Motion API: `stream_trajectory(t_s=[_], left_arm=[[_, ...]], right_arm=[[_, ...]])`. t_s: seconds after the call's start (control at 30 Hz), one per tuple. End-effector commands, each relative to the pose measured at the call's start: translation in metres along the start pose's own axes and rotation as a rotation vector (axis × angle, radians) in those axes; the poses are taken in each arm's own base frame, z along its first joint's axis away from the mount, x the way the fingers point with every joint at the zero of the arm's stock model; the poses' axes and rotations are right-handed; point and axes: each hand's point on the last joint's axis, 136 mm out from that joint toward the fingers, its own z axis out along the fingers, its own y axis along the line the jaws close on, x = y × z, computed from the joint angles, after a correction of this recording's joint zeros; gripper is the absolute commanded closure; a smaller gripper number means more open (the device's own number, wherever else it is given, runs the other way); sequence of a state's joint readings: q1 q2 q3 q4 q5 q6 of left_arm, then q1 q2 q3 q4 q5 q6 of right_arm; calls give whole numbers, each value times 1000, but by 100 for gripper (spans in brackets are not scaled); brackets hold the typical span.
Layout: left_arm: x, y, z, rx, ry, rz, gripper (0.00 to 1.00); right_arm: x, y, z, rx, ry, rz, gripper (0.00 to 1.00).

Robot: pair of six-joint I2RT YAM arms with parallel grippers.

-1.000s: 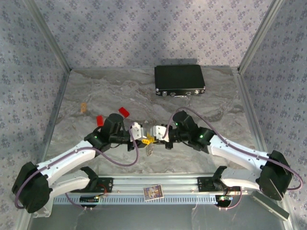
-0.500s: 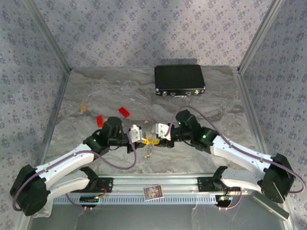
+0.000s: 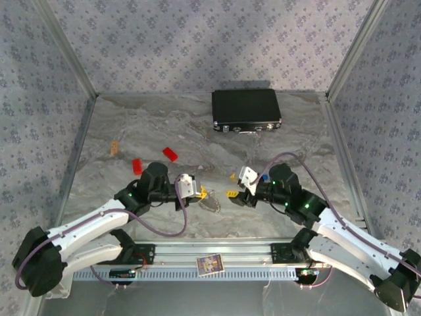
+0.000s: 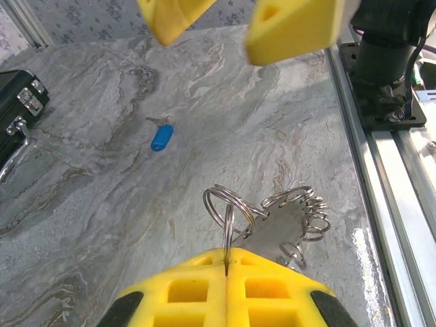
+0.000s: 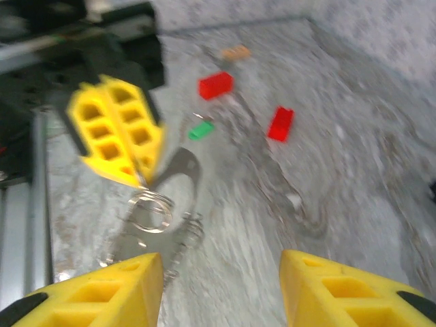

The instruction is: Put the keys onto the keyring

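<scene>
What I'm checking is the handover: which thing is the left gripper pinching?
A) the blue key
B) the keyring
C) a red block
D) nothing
B: the left gripper is shut on a wire loop of the keyring; the blue key lies apart from it.

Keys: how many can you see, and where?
2. The blue key lies loose on the table, apart from the keyring. The green key lies beside a red block. Neither is on the keyring. More could be hidden under the arms.
</scene>
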State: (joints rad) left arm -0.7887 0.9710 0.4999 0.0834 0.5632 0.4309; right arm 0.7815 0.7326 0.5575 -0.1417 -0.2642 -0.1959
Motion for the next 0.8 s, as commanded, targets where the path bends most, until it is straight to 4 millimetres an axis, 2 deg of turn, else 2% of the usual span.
stream_trajectory(t_s=[0.0,0.03,0.13,0.2,0.3,0.47,0.77], left_arm=[[-11,0,1,-3,-37,61,100],[-11,0,1,-3,-37,62,100],[-9,-1,3,0,-34,60,100],[-9,-1,4,2,-34,61,100],[-8,-2,5,5,-34,62,100],[-7,-6,5,27,-29,59,100],[-8,-11,5,60,-29,63,100]], right_arm=[[20,-28,-6,185,88,197,53],[21,-24,-6,167,99,224,52],[23,8,-4,-5,110,254,50],[25,26,-1,-99,104,235,49],[28,42,4,-168,91,174,49],[18,52,14,-195,55,49,49],[13,47,17,-166,52,-227,50]])
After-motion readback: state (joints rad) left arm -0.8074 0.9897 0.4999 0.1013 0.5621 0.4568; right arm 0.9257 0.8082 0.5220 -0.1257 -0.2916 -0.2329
